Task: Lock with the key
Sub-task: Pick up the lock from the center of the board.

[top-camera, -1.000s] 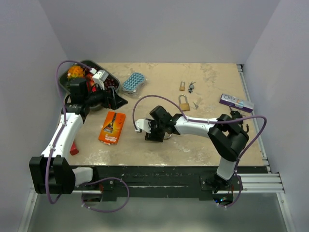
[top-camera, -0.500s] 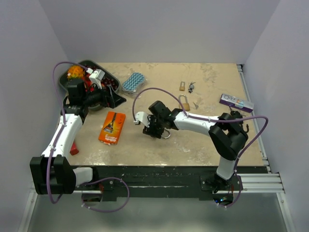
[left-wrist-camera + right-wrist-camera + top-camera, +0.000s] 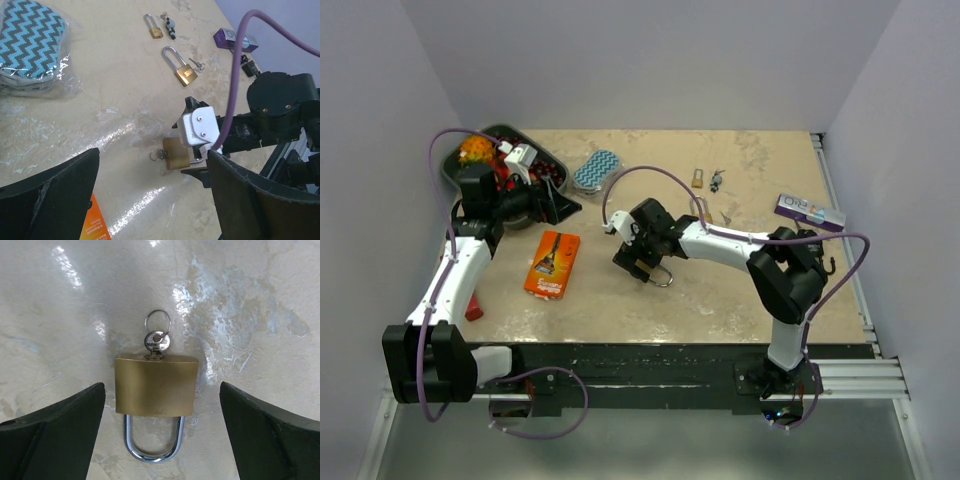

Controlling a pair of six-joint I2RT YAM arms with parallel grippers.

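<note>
A brass padlock lies flat on the table with a key and its ring in the keyhole. Both legs of its steel shackle run into the body. My right gripper hovers straight over it, open, a finger on either side and neither touching it. From above, the right gripper covers most of the padlock. My left gripper is open and empty at the left, near the tray. In the left wrist view the padlock lies ahead of the left gripper.
Two more brass padlocks and loose keys lie further back. A purple box sits at the right. A zigzag pouch, an orange packet and a black tray of oddments are on the left.
The right gripper's jaws have opened wide, and it has shifted slightly towards the back over the padlock. The left arm has barely moved.
</note>
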